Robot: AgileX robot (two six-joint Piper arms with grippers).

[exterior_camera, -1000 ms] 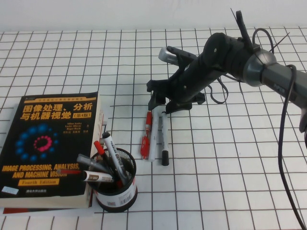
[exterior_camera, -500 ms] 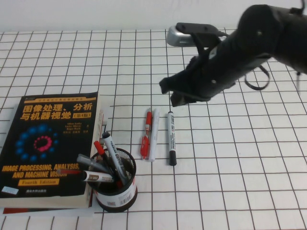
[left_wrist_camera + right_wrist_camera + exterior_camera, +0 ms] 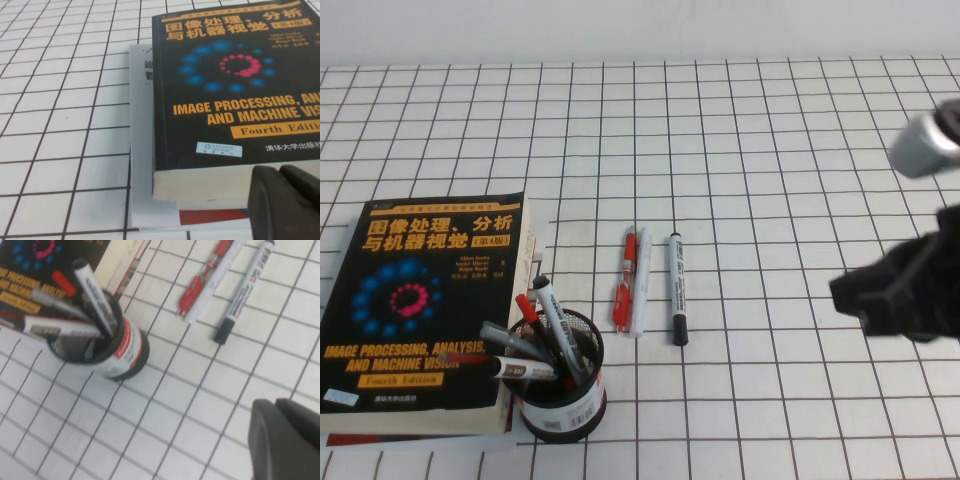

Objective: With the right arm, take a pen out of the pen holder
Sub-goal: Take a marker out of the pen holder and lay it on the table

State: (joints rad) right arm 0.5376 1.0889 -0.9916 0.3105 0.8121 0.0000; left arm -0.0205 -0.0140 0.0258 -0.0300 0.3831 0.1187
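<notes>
We record a white tabletop ruled with a black grid. At its near left lies a black-covered image-processing textbook, stacked on a white booklet.

Just beside the textbook's near right corner stands a black mesh cylindrical pen holder with a red and white band low on its wall. It is upright and holds several markers, which lean at different angles.

Three pens lie flat on the tabletop a little beyond the holder, roughly parallel. These are a red pen, a white pen touching it, and, slightly apart to the right, a white marker with a black cap.

The right gripper hangs at the right edge of the high view, well apart from the holder and the three pens. Its jaws are closed on nothing.

The left gripper sits short of the textbook's near edge. Its jaws are pressed together and empty.
</notes>
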